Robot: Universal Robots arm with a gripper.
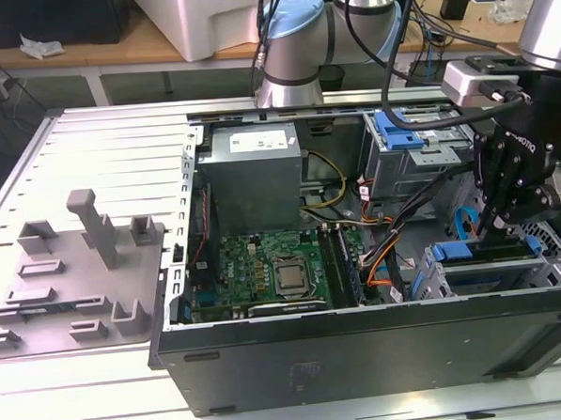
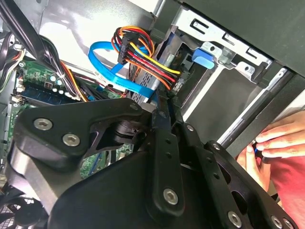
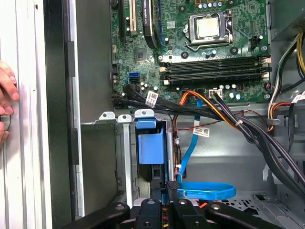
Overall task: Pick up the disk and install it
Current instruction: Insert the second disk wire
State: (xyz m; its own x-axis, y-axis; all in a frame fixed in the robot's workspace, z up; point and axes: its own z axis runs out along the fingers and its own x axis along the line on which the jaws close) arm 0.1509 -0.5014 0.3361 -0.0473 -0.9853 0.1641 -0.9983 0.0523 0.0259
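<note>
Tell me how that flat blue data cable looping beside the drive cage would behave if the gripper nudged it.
The blue cable lies in a soft loop, so it is probably floppy and would bend aside rather than resist. It looks thin and ribbon-flat, so likely light. One end seems plugged in near the drive cage, so it might spring back or snag on the gripper.

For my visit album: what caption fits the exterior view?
Robot arm's tool lowered over the disk at a drive cage inside an open computer case.
</note>
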